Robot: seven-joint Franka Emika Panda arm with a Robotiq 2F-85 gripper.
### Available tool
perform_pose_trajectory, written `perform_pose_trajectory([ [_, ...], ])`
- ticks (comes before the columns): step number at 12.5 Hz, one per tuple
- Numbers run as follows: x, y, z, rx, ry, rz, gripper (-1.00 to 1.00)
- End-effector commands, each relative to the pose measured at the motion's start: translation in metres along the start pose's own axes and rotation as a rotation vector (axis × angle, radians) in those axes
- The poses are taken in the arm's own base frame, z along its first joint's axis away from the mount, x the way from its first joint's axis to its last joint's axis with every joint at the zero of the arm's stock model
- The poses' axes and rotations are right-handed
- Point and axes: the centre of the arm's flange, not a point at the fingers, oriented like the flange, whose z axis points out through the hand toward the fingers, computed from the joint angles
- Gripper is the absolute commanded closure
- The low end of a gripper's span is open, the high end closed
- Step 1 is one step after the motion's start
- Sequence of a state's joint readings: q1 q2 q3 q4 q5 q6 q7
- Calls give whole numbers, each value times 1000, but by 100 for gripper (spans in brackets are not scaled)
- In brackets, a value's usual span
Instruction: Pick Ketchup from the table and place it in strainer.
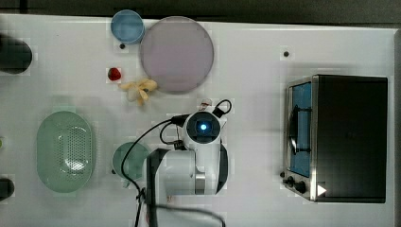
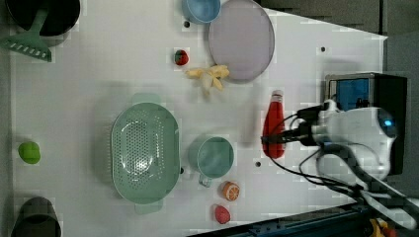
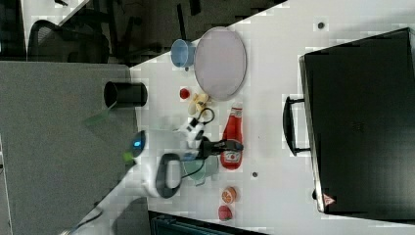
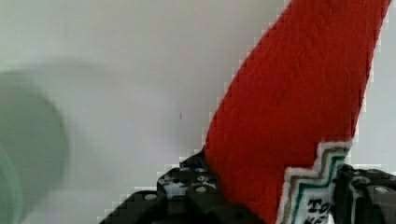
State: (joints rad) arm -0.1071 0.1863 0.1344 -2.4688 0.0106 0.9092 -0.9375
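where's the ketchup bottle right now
The ketchup bottle is held above the white table in the left view, right of the green cup and below the purple plate, between the claw's fingers.

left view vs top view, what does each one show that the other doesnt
Left view alone: the ketchup held above the table with the pincer shut on its lower body, an orange half and a lime. Top view alone: the whole toaster oven, and the arm covering the bottle. Both: strainer, green cup, plate, blue cup, banana, strawberry.
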Motion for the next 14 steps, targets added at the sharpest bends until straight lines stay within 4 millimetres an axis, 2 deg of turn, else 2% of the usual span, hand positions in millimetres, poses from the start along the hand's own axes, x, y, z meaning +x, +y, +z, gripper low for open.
perform_pose_trajectory([
  [1,4,-9,-113,-45,103,-46,-20],
  [4,-15,-32,-175,-59,68,40,-20],
  [6,-17,-64,-197,-80,89,30,-20],
  [9,-14,-125,-199,-100,109,71,-20],
  [14,-10,-231,-178,-82,105,183,-20],
])
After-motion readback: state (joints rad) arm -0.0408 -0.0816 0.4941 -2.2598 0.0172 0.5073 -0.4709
